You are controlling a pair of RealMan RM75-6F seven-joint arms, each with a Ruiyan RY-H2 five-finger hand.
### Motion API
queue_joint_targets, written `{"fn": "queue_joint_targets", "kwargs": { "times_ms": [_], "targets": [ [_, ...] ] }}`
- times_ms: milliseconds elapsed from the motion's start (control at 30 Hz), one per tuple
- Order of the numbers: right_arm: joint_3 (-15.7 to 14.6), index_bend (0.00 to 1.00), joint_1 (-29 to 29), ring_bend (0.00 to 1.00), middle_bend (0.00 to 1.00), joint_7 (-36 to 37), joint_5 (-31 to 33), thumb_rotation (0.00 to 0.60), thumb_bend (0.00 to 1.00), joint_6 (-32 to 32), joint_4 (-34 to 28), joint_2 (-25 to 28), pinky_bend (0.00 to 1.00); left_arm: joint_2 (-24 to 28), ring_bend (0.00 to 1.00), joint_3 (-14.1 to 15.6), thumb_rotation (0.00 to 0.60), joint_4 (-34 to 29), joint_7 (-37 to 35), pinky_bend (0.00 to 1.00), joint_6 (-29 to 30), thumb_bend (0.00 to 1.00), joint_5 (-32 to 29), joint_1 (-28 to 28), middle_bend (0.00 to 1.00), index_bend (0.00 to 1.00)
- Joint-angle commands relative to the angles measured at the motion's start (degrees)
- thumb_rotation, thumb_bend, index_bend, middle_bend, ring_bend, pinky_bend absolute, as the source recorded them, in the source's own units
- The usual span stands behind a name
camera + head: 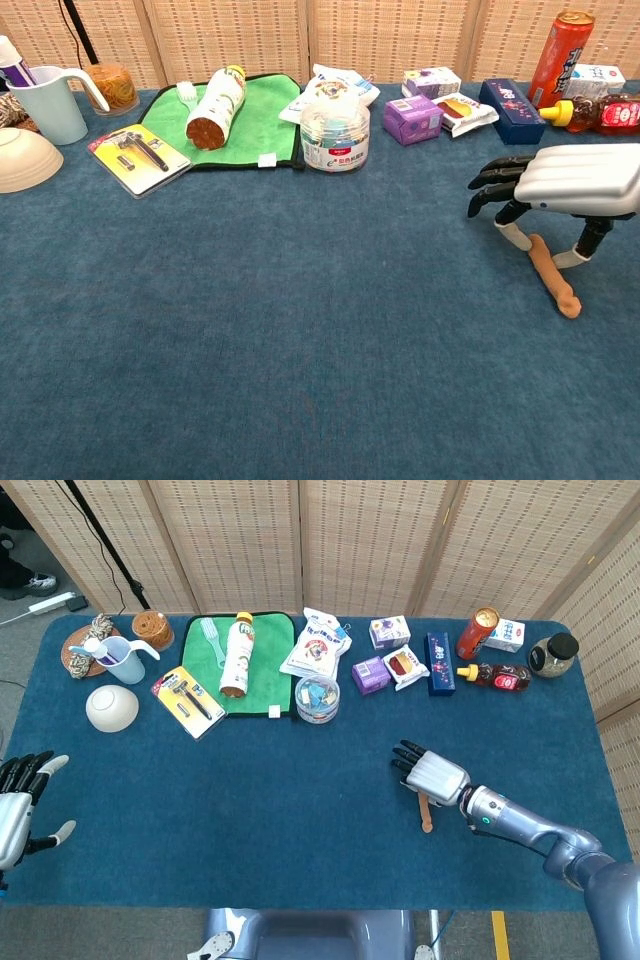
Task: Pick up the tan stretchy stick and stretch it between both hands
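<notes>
On the blue table cloth (300, 810), toward the robot's right side, the tan stretchy stick (553, 276) is shown lying flat, its long axis running from the far end, tucked under the right hand (578, 180), to the near end, which points back toward the robot and slightly outward. In the head view the stick (425, 810) is seen as a short strip protruding from beneath the right hand (432, 773) on its near side. The right hand is held palm-down directly over the far end of the stick, fingers apart and uncurled, with the thumb and a fingertip (512, 234) lowered on either side of the stick; nothing is yet grasped, and contact with the stick cannot be told. The left hand (18, 810) is shown at the opposite table edge, well apart from the stick, fingers spread and empty. The right hand is therefore judged the nearer one, and a closing of its fingers across the stick's short axis is judged to be the next requirement
</notes>
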Motion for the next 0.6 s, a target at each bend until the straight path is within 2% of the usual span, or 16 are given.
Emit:
{"fn": "queue_joint_targets", "kwargs": {
  "times_ms": [33,233,433,600],
  "targets": [
    [0.23,0.61,-0.35,0.08,0.21,0.05,0.66,0.600,0.24,0.07,-0.63,0.11,0.00,-0.02,0.06,-0.01,0.583,0.10,-0.17,0.00,0.00,0.20,0.06,-0.01,0.10,0.15],
    [-0.03,0.62,-1.26,0.09,0.23,0.13,1.94,0.600,0.25,-1.17,-1.99,0.31,0.00,-0.09,0.06,0.03,0.581,0.37,-0.53,0.00,-0.05,0.20,0.27,-0.03,0.10,0.15],
    [1.14,0.71,-2.19,0.13,0.30,-0.68,3.71,0.600,0.30,-0.55,-3.43,0.82,0.00,-0.14,0.06,-0.12,0.581,0.38,-0.54,0.00,0.02,0.20,0.38,-0.14,0.10,0.15],
    [1.52,0.73,-2.61,0.15,0.32,-0.82,4.47,0.600,0.32,-0.54,-4.47,1.32,0.00,-0.26,0.06,-0.11,0.582,0.46,-0.44,0.00,-0.08,0.20,0.44,-0.21,0.10,0.15]
  ]
}}
